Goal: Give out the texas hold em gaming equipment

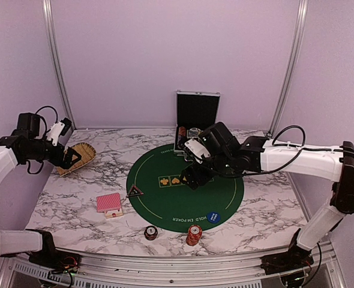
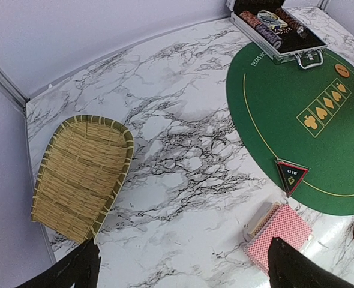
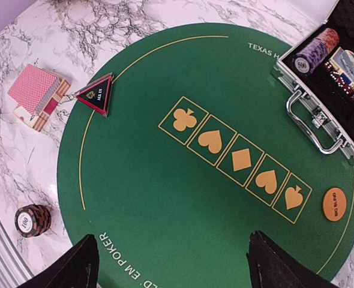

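A red-backed card deck (image 1: 109, 204) lies on the marble left of the mat, and also shows in the left wrist view (image 2: 279, 234) and the right wrist view (image 3: 36, 93). A dark triangular token (image 1: 134, 191) sits at the mat's left edge. A blue disc (image 1: 213, 217) lies at the mat's near edge, and an orange disc (image 3: 333, 204) near the case. A dark chip stack (image 1: 150, 233) and a red-and-white stack (image 1: 193, 235) stand at the front. My right gripper (image 1: 192, 177) hovers open and empty over the mat's centre. My left gripper (image 1: 69, 157) is open and empty above the basket's near end.
The round green felt mat (image 1: 165, 204) fills the table's centre. An open metal case (image 1: 196, 120) holding more chips stands at its far edge. A woven straw basket (image 1: 80, 157) lies at the far left. Purple walls close the back and sides.
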Motion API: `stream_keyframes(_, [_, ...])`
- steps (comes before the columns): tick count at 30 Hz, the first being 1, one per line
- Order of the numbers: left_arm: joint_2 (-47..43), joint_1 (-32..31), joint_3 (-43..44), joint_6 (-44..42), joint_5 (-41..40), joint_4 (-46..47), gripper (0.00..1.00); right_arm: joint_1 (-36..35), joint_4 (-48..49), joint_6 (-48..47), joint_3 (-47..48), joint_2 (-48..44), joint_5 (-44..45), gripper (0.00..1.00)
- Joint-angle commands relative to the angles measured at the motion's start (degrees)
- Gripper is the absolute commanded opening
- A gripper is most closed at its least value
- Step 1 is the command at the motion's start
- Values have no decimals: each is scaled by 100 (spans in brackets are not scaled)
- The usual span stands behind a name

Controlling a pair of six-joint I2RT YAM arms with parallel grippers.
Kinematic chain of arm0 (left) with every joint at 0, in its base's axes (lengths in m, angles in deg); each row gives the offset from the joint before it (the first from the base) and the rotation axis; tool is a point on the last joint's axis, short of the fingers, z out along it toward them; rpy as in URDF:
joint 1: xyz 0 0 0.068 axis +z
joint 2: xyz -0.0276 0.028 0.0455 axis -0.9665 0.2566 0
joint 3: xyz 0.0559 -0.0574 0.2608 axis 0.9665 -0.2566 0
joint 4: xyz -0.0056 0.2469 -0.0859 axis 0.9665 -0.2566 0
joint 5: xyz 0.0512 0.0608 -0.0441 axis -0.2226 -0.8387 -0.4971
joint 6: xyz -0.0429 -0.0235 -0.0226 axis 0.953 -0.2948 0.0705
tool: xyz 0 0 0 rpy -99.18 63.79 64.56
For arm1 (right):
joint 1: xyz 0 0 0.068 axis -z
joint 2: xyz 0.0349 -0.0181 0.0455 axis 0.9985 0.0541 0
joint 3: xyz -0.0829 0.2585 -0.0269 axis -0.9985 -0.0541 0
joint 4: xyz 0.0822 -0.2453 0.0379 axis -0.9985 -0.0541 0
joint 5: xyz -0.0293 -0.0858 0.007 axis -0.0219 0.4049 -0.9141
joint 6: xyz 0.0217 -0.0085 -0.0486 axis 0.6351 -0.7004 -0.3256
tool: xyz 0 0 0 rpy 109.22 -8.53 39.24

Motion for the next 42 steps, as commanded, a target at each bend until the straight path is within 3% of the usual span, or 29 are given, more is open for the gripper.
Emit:
stream_keyframes(1, [100,-8,319,-36,-142,-517,99,35,-15,75,137,124,-186,84])
stream_keyframes(5, [209,-6,524,171,-228,-829,99,-50,-148,131,189,139,-506,84])
stream_keyframes(21, [421,-9,1333,-3,-194,-2438,99,-1341,-982,340,437,272,-138,92])
stream_keyframes(32, [350,-10,1550,-22,-14,-2734,99,-1630,-1416,550,-91,-98,-184,87])
stream_keyframes(42, [378,-12,1625,-53,110,-2835,99,-1889,-1592,604,-360,-75,-434,94])
